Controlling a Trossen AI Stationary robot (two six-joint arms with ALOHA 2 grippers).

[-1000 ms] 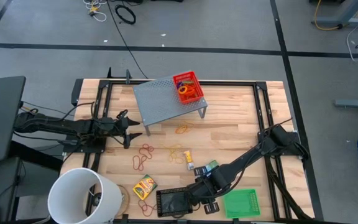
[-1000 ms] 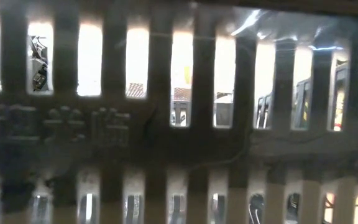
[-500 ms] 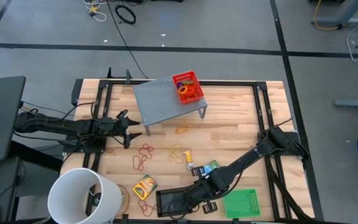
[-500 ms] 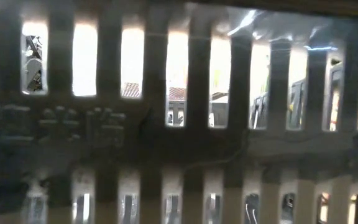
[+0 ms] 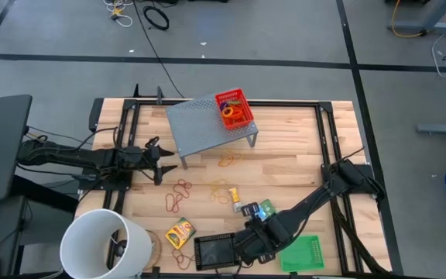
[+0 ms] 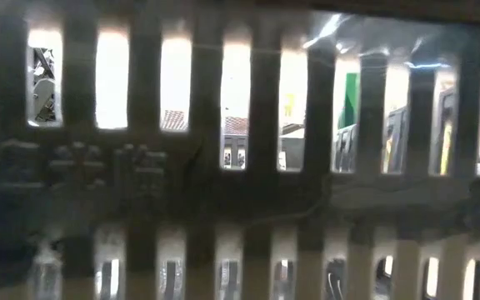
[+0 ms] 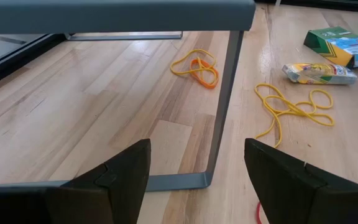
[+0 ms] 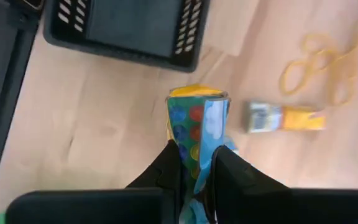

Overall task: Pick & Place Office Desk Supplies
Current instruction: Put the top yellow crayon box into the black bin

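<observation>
The right pincer (image 8: 194, 163) was pressed onto a teal-green packet (image 8: 197, 134) printed with coloured dots, pinching it by one end so that its long axis ran straight out from the fingers. Just ahead of the packet's free end sat the black mesh tray (image 8: 126, 28), lying across that axis; in the high view the right pincer (image 5: 263, 227) hung near the desk's front edge with the black mesh tray (image 5: 217, 249) just beside it toward the left arm and the green mesh tray (image 5: 302, 253) just beside it on the other side. By my reckoning the black tray was the likely target and the right arm far the nearer to it.

A yellow packet (image 8: 284, 117) and rubber bands (image 8: 319, 65) lay on the bare wood nearby, with the crayon box (image 5: 180, 231) left of the black tray.

Farther off, the left pincer (image 5: 161, 163) waited, fingers spread and empty, near the grey riser (image 5: 200, 124), which carried the red mesh tray (image 5: 235, 109). The desk (image 5: 293, 163) was pale planked wood on a grey floor; a white bucket (image 5: 103, 244) stood at its front-left corner.
</observation>
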